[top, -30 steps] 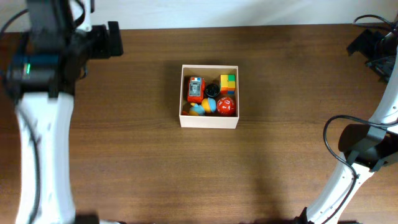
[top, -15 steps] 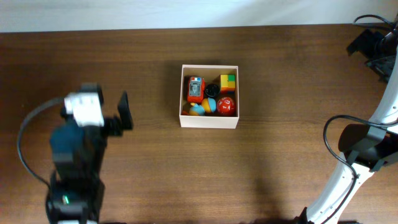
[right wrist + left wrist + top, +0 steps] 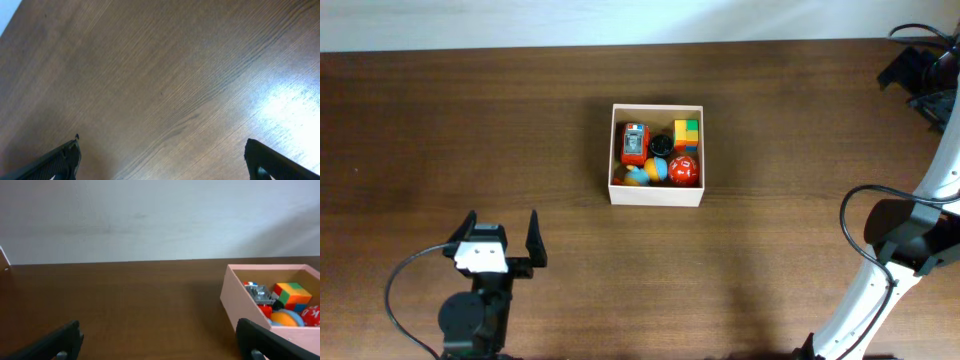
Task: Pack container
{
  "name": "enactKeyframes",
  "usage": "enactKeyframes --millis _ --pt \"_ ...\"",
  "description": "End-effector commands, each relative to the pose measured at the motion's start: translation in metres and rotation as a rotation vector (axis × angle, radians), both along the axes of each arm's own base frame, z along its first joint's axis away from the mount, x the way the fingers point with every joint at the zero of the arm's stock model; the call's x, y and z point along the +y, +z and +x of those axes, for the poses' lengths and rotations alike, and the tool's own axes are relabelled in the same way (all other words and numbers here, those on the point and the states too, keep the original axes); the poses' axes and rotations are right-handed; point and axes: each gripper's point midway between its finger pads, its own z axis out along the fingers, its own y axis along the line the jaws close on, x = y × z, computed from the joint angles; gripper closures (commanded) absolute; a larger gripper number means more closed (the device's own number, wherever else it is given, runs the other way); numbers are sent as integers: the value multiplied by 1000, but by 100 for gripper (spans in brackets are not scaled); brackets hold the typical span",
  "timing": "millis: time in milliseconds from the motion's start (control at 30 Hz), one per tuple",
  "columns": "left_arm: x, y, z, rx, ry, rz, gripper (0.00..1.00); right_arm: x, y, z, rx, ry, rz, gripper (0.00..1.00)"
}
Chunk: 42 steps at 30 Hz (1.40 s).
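left arm (image 3: 475,318) sits low at near-left, folded up compact, black cable (image 3: 400,285) looping off its side. left gripper (image 3: 502,235) points forward, away from its base, dark fingers (image 3: 533,238) spread wide. wrist view agrees, tips way out in bottom corners. right arm (image 3: 868,285) over at far right, white link rising from near edge, black elbow, upper part reaching toward back-right corner. right gripper (image 3: 160,160) spread wide too, tips in bottom corners of its own view, facing down.

1. A dark brown wooden table (image 3: 770,100) fills nearly the whole overhead frame, its grain running left to right.
2. A plain white wall (image 3: 150,215) takes the upper half of the left wrist view, above the table's far edge.
3. A bright glare patch (image 3: 290,105) lies on the wood at the right of the right wrist view.
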Motion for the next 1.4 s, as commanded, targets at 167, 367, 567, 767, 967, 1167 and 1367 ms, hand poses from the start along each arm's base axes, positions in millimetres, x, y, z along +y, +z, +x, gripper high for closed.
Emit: enactKeyframes --millis 167,367,567,767,967,1167,1367 --pt "4 -35 -7 -6 13 41 1 2 2 1 -5 4 0 1" --pt "9 -50 -13 30 32 51 1 2 2 1 -5 4 0 1" --pt "16 -44 -13 3 60 51 1 2 2 1 -5 4 0 1" --pt "16 -44 -13 3 59 51 1 2 2 1 -5 4 0 1" --pt "16 -44 -13 3 59 51 1 2 2 1 -5 4 0 1" --pt "16 -44 -13 3 59 51 1 2 2 1 -5 4 0 1" --pt "16 -44 -13 3 59 51 1 2 2 1 -5 4 0 1"
